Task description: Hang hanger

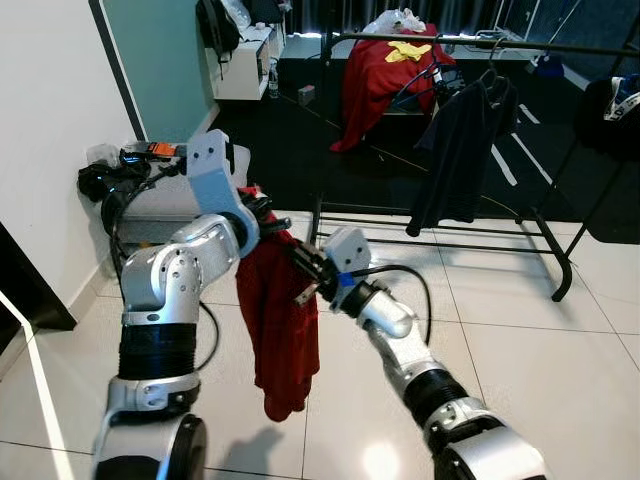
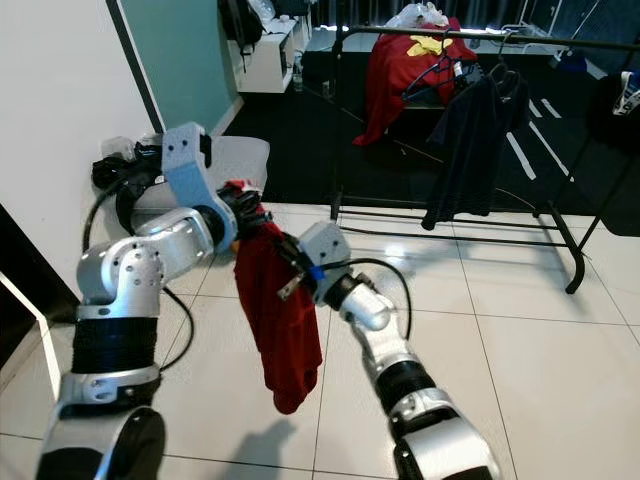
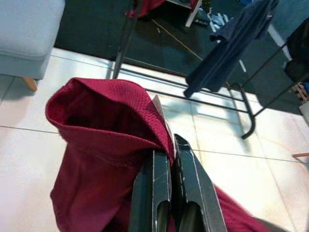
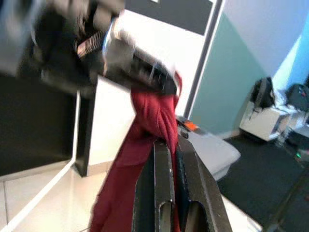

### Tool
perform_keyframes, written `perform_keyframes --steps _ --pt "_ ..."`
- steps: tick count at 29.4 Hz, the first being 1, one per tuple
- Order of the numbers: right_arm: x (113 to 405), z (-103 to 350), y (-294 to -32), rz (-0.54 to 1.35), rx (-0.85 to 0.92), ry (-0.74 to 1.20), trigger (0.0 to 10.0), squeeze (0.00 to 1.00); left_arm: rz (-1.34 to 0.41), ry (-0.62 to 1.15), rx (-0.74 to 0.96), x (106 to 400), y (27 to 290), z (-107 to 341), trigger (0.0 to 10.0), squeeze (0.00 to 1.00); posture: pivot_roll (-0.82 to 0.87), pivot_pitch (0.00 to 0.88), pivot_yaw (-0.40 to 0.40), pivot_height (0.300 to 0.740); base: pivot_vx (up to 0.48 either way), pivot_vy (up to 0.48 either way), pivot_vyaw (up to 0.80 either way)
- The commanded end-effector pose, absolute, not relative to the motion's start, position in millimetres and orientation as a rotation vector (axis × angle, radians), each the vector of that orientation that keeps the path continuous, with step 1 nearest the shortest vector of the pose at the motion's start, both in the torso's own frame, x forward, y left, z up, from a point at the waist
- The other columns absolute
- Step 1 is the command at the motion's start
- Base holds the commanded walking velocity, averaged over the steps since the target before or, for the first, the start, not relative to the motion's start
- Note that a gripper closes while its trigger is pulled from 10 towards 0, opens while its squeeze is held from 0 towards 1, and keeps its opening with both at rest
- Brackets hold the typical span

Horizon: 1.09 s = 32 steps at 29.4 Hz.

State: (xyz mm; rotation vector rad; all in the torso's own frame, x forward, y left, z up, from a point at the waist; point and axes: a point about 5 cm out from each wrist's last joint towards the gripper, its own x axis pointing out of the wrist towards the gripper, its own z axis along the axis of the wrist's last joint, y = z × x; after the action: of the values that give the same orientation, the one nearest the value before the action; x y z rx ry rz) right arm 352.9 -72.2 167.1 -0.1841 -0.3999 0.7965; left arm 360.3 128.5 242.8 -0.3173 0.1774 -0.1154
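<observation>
Both grippers pinch the red garment (image 1: pixel 280 320) at its top, fingers closed tight on cloth. Left gripper (image 3: pixel 166 159) grips the collar fold, right gripper (image 1: pixel 305 270) just beside it. Both arms raised mid-air, garment dangling over tile floor (image 1: pixel 520 340), well short of clothes rack (image 1: pixel 480 45).

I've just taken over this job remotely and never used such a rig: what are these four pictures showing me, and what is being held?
The two wide pictures come from the robot's head, looking down at its silver arms. The other two look along each claw's black fingers. Both claws grip a dark red garment: the left claw is shut on its top, the right claw is shut on it just beside. The garment hangs down above the tiled floor. Ahead stands a black clothes rack with a dark shirt hanging.
</observation>
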Motion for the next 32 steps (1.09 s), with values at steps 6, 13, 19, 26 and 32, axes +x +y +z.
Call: perform_keyframes --steps 6,13,19,26,32 --pt "355 190 -109 0.821 -0.188 -0.445 0.0 0.0 0.137 0.135 -0.352 364 180 238 0.8 0.0 0.1 0.063 0.024 0.74 0.0 0.0 0.0" --pt "356 191 -111 0.843 -0.19 -0.434 0.0 0.0 0.052 0.107 -0.412 364 177 242 10.0 1.0 0.1 0.066 0.018 0.74 0.0 0.0 0.0" --pt "356 192 -113 0.878 -0.188 -0.406 0.0 0.0 0.086 0.065 -0.339 364 187 245 10.0 1.0 0.1 0.067 0.017 0.74 0.0 0.0 0.0" --pt "357 190 -122 1.173 -0.251 -0.158 0.0 0.0 0.011 0.015 -0.153 357 210 248 10.0 0.0 0.09 0.067 0.007 0.74 0.0 0.0 0.0" --pt "341 178 -142 1.526 -0.301 0.239 0.0 0.0 -0.1 0.088 -0.049 347 219 231 10.0 0.0 0.1 0.067 -0.013 0.74 0.0 0.0 0.0"
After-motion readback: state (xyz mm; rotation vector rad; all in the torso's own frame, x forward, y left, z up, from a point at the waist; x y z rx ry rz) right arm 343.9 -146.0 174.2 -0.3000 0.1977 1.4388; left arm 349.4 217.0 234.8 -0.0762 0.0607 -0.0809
